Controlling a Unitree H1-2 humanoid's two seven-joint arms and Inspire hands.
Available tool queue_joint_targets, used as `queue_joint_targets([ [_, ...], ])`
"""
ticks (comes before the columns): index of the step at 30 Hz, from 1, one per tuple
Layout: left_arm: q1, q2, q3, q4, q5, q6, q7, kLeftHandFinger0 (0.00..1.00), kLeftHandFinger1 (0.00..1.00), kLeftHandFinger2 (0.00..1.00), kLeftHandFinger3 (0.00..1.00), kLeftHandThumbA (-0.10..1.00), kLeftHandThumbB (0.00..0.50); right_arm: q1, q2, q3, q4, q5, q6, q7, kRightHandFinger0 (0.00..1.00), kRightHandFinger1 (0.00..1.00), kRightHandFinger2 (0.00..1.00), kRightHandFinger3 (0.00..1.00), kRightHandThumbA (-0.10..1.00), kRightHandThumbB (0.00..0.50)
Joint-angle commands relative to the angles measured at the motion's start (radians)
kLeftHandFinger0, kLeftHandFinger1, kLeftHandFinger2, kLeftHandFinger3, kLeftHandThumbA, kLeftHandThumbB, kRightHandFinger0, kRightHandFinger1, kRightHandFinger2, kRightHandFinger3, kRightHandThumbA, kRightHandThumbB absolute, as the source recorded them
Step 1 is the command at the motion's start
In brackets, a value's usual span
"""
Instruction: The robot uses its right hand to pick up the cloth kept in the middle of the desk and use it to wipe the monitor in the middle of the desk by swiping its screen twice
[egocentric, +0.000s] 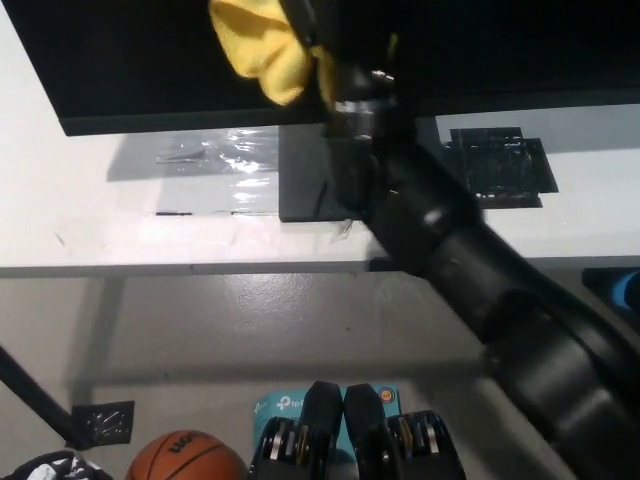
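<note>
My black right hand (325, 35) is up against the dark monitor screen (130, 60) at the top of the head view, shut on a yellow cloth (260, 45). The cloth bunches out to the left of the hand and presses on the screen near its lower edge. My black right arm (470, 270) runs from the bottom right up across the desk, blurred by motion. It hides part of the monitor's grey base (305, 180). The white left hand is not in view.
The white desk (120, 235) carries a clear plastic sheet (215, 155) left of the base and a dark mat (500, 165) to its right. On the floor below lie a basketball (185, 462), a teal box (270, 410) and a blue object (622, 290) at the right edge.
</note>
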Motion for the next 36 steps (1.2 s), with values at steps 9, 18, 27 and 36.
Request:
queue_joint_targets([
  [9, 0.016, 0.025, 0.025, -0.031, -0.009, 0.0, 0.002, 0.73, 0.73, 0.09, 0.0, 0.63, 0.5, 0.292, -0.295, 0.006, -0.447, -0.099, -0.032, 0.17, 0.0, 0.13, 0.58, 0.73, -0.1, 0.219],
  [18, 0.016, 0.026, 0.035, -0.008, -0.01, -0.04, 0.008, 0.68, 0.68, 0.09, 0.0, 0.65, 0.5, 0.346, -0.385, 0.022, -0.323, -0.149, -0.095, 0.147, 0.0, 0.08, 0.56, 0.66, -0.1, 0.157],
  [27, 0.018, 0.026, 0.044, -0.008, 0.009, -0.047, 0.017, 0.67, 0.68, 0.06, 0.0, 0.68, 0.5, 0.349, -0.385, 0.02, -0.216, -0.168, -0.056, 0.17, 0.0, 0.01, 0.44, 0.55, -0.1, 0.242],
  [36, 0.034, 0.022, 0.06, -0.022, -0.009, -0.035, 0.013, 0.7, 0.69, 0.05, 0.0, 0.67, 0.5, 0.28, -0.357, 0.059, 0.046, -0.204, -0.046, 0.1, 0.0, 0.09, 0.45, 0.28, -0.1, 0.087],
])
